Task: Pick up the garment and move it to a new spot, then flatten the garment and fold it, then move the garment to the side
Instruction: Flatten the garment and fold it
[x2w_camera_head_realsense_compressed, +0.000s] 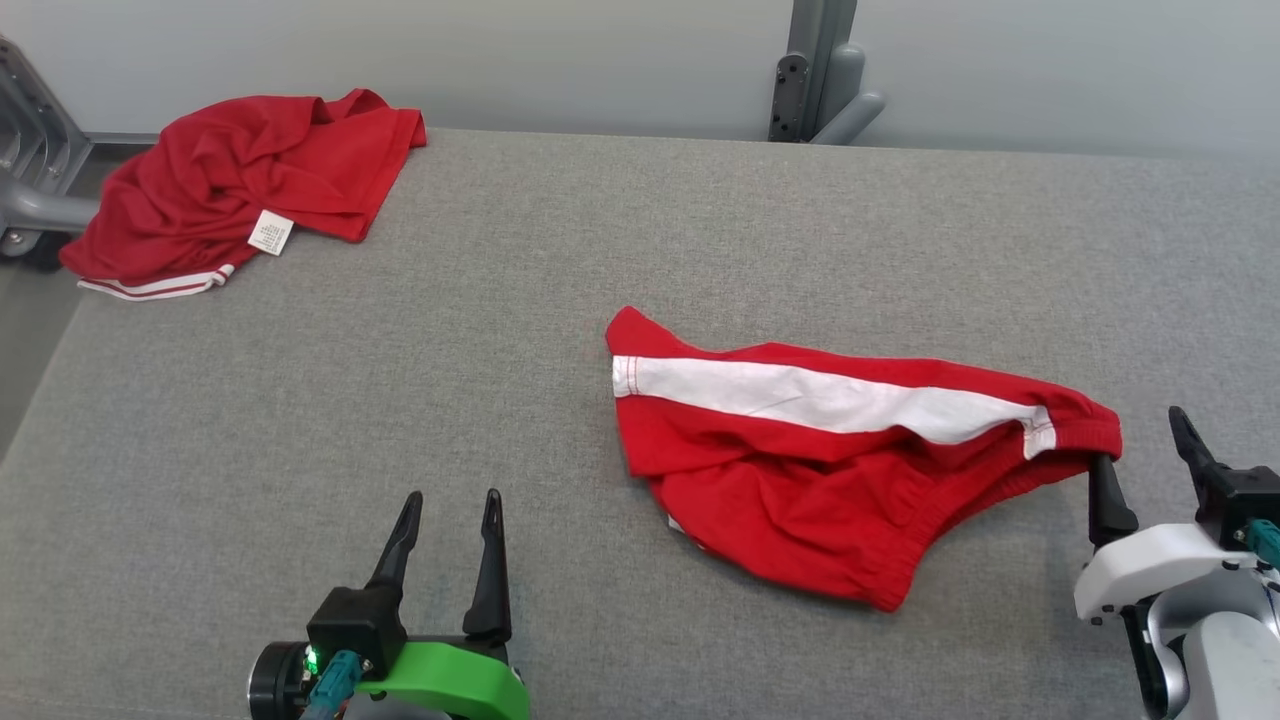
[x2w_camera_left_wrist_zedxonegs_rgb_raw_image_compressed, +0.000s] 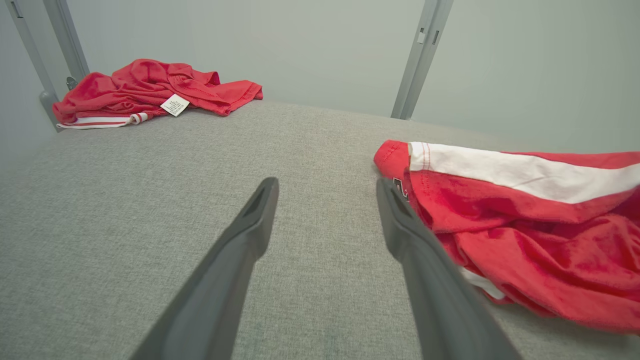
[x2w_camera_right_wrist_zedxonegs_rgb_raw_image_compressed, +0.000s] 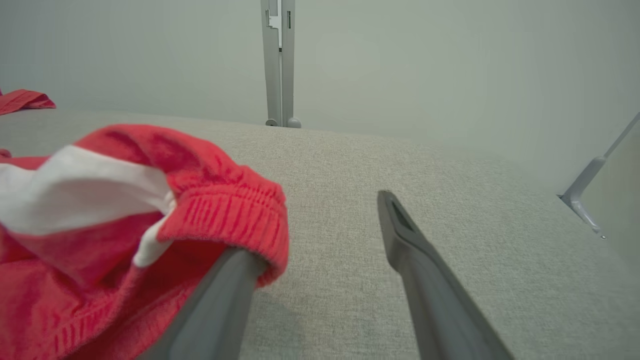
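Garment (x2w_camera_head_realsense_compressed: 830, 450) front and centre in the head view: red shorts with a white stripe, lying crumpled on the grey table (x2w_camera_head_realsense_compressed: 600, 250), right of the middle. Left gripper (x2w_camera_head_realsense_compressed: 452, 497) sits near the front edge, fingers spread, nothing between them. Right gripper (x2w_camera_head_realsense_compressed: 1139, 437) is spread too, its inner finger touching the waistband end. Far left corner, a second red cloth (x2w_camera_head_realsense_compressed: 240, 190) lies in a heap.

Over to the left wrist view: fingers apart over bare table, the right-hand one just beside the garment (x2w_camera_left_wrist_zedxonegs_rgb_raw_image_compressed: 525, 235).

Right wrist view now: the elastic waistband (x2w_camera_right_wrist_zedxonegs_rgb_raw_image_compressed: 235, 215) drapes over the tip of one finger (x2w_camera_right_wrist_zedxonegs_rgb_raw_image_compressed: 220, 300), and the other finger stands clear over the table.
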